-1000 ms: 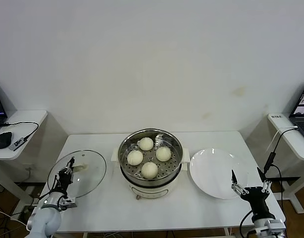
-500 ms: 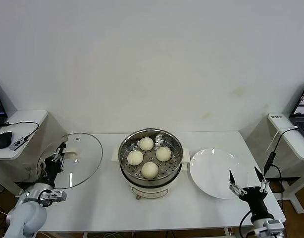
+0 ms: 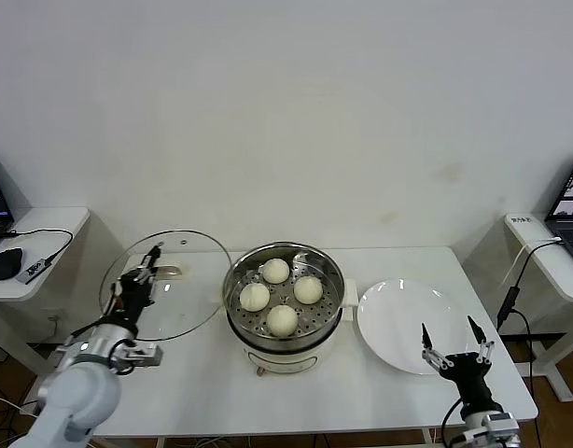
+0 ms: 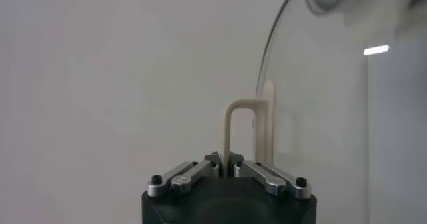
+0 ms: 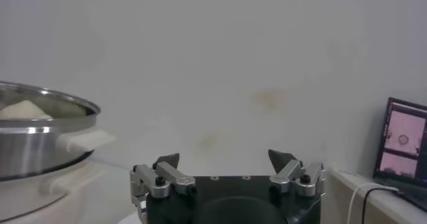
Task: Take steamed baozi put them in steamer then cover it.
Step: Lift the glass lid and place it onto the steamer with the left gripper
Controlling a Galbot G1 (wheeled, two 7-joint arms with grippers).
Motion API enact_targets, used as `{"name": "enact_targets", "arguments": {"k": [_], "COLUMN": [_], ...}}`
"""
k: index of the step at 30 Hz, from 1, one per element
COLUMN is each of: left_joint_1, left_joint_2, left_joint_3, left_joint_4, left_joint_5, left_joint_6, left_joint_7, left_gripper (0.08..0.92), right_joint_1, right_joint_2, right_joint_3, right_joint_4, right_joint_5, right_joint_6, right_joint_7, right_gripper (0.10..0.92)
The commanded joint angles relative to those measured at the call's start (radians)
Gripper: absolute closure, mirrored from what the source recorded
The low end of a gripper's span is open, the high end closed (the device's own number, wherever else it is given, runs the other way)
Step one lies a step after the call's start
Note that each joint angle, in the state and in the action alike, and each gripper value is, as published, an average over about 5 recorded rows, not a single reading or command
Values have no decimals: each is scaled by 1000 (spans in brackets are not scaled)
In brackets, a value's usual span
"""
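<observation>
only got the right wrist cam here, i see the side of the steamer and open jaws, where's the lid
Observer: The left gripper holds the cover off the table, left of the steamer, tilted.
Operator: gripping the rim or the handle
Observer: The handle; the left wrist view shows the jaws shut on that cream bar.
Operator: buns all in?
Observer: Four steamed baozi sit on the perforated tray; the white plate beside it is bare.
Operator: where's my gripper
Observer: The right gripper hangs open at the plate's near edge.
</observation>
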Motion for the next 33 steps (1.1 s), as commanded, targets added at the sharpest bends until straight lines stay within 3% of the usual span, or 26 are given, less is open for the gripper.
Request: {"name": "enact_targets", "arguments": {"k": [1,10,23,33], "left_joint_1": [-102,-200,-300,-322], "left_joint_2": [-126,-234,-438,-486], "left_joint_3": [246,323,483,517], "left_joint_4": [-85,-32,76,148], "left_joint_5": [260,329,418,445], "left_joint_6": [201,251,270,266], "left_joint_7": [239,297,290,288], "left_gripper": [853,853,853,853], "right_joint_1": [17,44,57,55], "right_joint_2": [20,45,57,57], "right_joint_3": [-21,-69,-78,-78], "right_joint_4": [-23,-73,-102,-115], "right_joint_5": [-110,-155,-171,-173], "right_joint_6": [9,11,12,18], "right_joint_7": [6,11,16,20], "right_gripper": [203,203,203,203]}}
